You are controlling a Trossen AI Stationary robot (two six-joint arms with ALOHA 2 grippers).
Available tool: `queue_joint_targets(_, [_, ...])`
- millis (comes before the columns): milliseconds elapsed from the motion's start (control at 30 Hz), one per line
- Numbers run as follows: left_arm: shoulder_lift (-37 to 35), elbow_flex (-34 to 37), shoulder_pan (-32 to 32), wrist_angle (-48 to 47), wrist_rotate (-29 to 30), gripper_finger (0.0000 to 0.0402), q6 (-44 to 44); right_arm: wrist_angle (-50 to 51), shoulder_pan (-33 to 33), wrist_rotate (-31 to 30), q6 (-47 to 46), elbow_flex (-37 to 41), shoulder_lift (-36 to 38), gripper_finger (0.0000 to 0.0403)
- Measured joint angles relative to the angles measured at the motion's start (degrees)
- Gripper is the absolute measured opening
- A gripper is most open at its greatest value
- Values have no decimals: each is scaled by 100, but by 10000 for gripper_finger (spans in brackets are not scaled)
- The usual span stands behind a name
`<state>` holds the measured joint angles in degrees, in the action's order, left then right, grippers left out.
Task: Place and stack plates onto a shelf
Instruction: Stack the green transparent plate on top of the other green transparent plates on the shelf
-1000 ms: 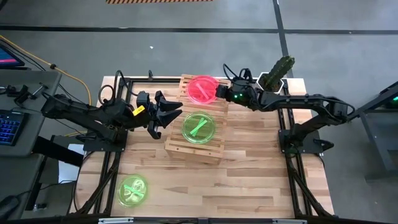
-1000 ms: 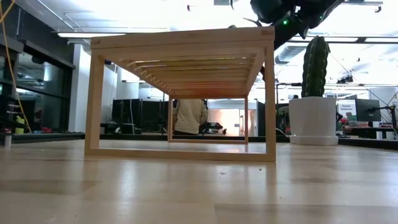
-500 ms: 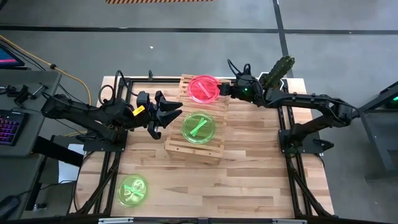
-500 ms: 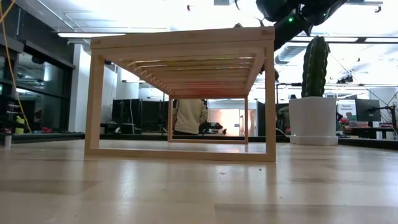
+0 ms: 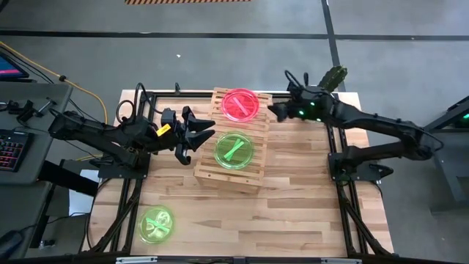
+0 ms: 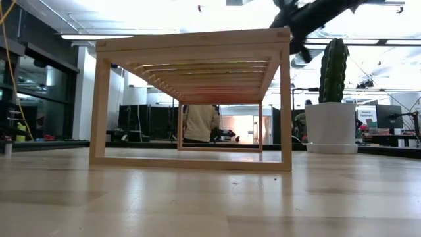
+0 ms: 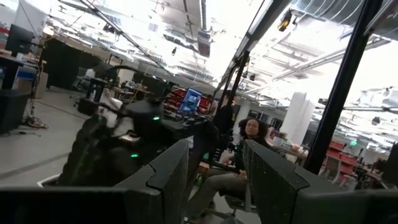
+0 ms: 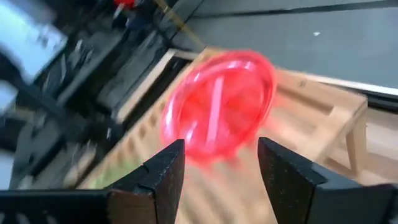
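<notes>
The shelf (image 5: pixel 233 139), a pale slatted rack, stands near the middle of the table (image 5: pixel 308 198), set at a slight angle to its edges. A pink plate (image 5: pixel 240 104) lies flat on the far end of the shelf and a green plate (image 5: pixel 234 149) lies flat on the near end; the two sit side by side, not overlapping. Another green plate (image 5: pixel 156 224) lies on the table near its front left corner, well apart from the shelf. The right gripper (image 5: pixel 274 111) hovers just beside the far right corner of the shelf, close to the pink plate but clear of it; in the right wrist view its fingers (image 8: pixel 155 174) stand spread with nothing between them, and the pink plate (image 8: pixel 219 104) shows beyond them on the slats. The left gripper (image 5: pixel 199 134) waits just left of the shelf, level with the green plate, its fingers (image 7: pixel 168 177) parted and empty. A cactus (image 5: pixel 327 82) in a white pot (image 6: pixel 331 126) stands at the far right of the table, behind the right arm. In the low view the shelf (image 6: pixel 192 99) shows as an open frame, with a person (image 6: pixel 200 123) standing in the room behind it.
</notes>
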<state>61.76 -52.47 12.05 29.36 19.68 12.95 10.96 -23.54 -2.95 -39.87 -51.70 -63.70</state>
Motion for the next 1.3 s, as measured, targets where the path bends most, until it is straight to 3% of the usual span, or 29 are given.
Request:
queue_joint_targets(267, [0, 0, -2, -2, 33, 145, -144, 1525, 1039, 184, 547, 0, 1281, 185])
queue_joint_targets(433, [0, 0, -3, -65, 57, 145, -261, 1644, 2141, -356, 427, 2, 1703, 185])
queue_joint_targets(733, [26, -2, -4, -305, 74, 145, -256, 1162, 3800, -1900, 433, 2, 1495, 185])
queue_joint_targets(1033, [80, -7, -2, -430, 299, 145, -244, 1141, 4786, -2196, 419, 2, 1232, 185])
queue_joint_targets(1300, [79, -7, -4, -559, 376, 145, -107, 1981, 5901, -3306, -355, 4, 1232, 185])
